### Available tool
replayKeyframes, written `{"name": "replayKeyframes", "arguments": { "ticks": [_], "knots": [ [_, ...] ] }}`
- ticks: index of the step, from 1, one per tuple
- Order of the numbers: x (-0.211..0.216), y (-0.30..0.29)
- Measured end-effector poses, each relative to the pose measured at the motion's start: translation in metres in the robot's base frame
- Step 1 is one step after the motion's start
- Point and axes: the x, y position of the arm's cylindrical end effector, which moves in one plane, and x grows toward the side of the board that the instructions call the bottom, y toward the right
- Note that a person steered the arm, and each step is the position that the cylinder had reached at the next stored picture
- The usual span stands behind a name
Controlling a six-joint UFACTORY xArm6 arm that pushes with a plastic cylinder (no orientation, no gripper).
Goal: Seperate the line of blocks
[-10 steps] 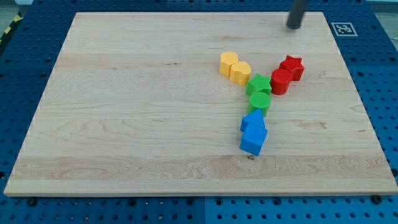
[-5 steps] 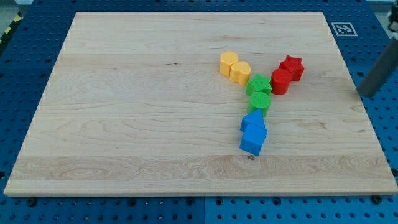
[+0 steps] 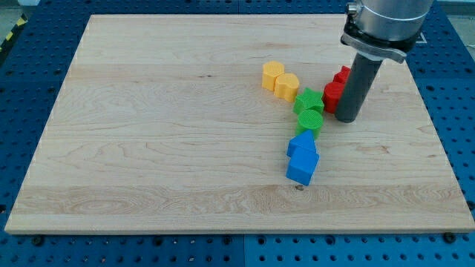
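Note:
The blocks form a Y on the wooden board (image 3: 148, 133). A yellow hexagon (image 3: 272, 74) and a yellow block (image 3: 286, 86) make the left branch. A red cylinder (image 3: 332, 95) and a red star (image 3: 344, 75), both partly hidden by the rod, make the right branch. A green star (image 3: 309, 100), a green cylinder (image 3: 310, 122), a blue block (image 3: 302, 142) and a blue cube (image 3: 302, 166) run down the stem. My tip (image 3: 347, 118) rests on the board just right of the red cylinder and right of the green cylinder.
The arm's grey body (image 3: 382, 22) hangs over the board's top right corner. A fiducial marker there is hidden behind it. Blue pegboard (image 3: 460, 111) surrounds the board.
The rod went from the board's top right, out past the right edge, and has now come back beside the red blocks. No block has visibly moved.

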Motion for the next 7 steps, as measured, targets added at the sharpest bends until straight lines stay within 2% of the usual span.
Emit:
{"name": "replayKeyframes", "arguments": {
  "ticks": [2, 4, 7],
  "knots": [
    [0.000, -0.001],
    [0.000, -0.043],
    [-0.004, -0.032]
  ]
}}
